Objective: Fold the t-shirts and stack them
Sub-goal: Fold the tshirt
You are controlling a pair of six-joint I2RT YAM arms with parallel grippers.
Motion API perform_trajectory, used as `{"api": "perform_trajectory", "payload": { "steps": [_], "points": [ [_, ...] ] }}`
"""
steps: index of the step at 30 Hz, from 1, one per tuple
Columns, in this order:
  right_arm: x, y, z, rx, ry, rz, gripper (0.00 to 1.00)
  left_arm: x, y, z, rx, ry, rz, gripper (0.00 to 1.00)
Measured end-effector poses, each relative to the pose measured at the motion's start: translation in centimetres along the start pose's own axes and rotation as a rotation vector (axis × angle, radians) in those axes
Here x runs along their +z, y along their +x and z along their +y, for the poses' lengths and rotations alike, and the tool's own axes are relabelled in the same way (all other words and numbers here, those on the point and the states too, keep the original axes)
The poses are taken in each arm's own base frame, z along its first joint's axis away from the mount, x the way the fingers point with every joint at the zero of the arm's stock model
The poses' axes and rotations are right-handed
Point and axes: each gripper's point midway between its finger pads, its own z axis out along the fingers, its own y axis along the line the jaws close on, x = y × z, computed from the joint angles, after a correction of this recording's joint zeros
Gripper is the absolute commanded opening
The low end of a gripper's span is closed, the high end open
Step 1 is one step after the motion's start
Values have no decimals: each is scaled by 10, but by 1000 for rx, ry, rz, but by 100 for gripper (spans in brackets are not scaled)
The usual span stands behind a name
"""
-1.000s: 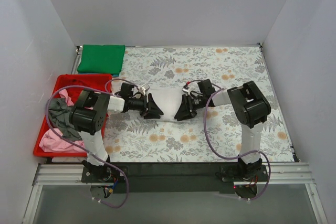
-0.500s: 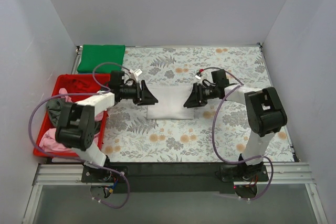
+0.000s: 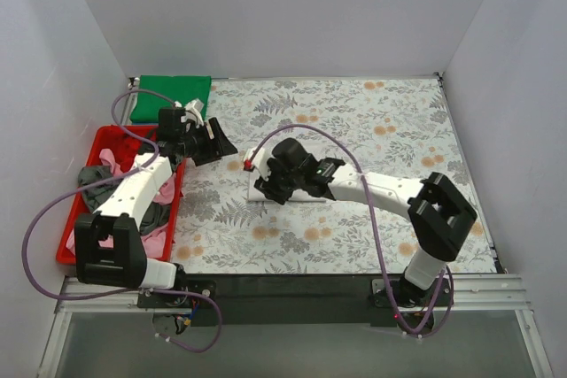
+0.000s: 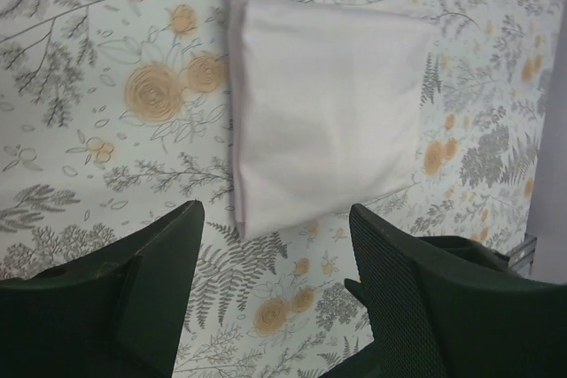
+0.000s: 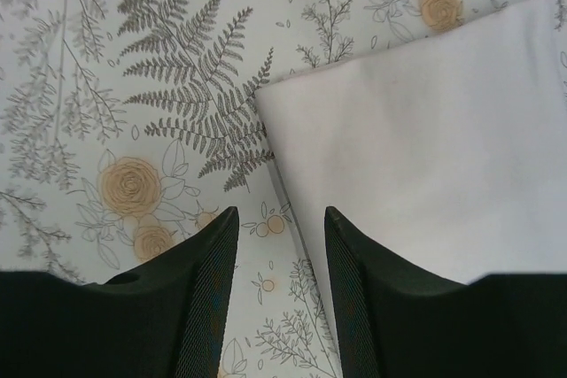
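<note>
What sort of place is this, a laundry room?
Probably a robot test booth, not a laundry: two arms bolted side by side, plain white walls boxing it in, a folded white shirt on floral cloth.

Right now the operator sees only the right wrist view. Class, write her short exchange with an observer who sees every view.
Operator: Is the white t-shirt fully folded?
Observer: Yes, the left wrist view shows it as one flat rectangle.
Operator: Is another shirt folded?
Observer: A folded green t-shirt lies in the far left corner.
Operator: Any left to fold?
Observer: A pink t-shirt and a grey t-shirt lie crumpled in the red bin.
</note>
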Motion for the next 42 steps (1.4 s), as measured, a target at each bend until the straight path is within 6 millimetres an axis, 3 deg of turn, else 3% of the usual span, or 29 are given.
{"api": "perform_trajectory", "payload": {
  "steps": [3, 8, 20, 24, 29, 33, 37, 42],
  "points": [
    [25, 15, 5, -84, 35, 93, 50, 5, 9, 18, -32, -79, 33, 67],
    [56, 24, 16, -168, 43, 159, 50, 12, 18, 36, -57, -152, 65, 67],
    [89, 19, 14, -220, 49, 171, 48, 23, 26, 51, -90, -204, 109, 68],
    [98, 29, 13, -233, 48, 185, 37, 23, 26, 51, -106, -206, 105, 68],
    [101, 30, 9, -247, 60, 165, 2, 25, 27, 55, -129, -213, 110, 68],
    [99, 29, 3, -228, 54, 142, 1, 36, 35, 60, -164, -207, 150, 73],
    [86, 32, -8, -187, 31, 122, 1, 49, 40, 58, -216, -173, 173, 86],
    [68, 13, -22, -162, 26, 56, 1, 61, 39, 49, -290, -108, 164, 88]
  ]
}}
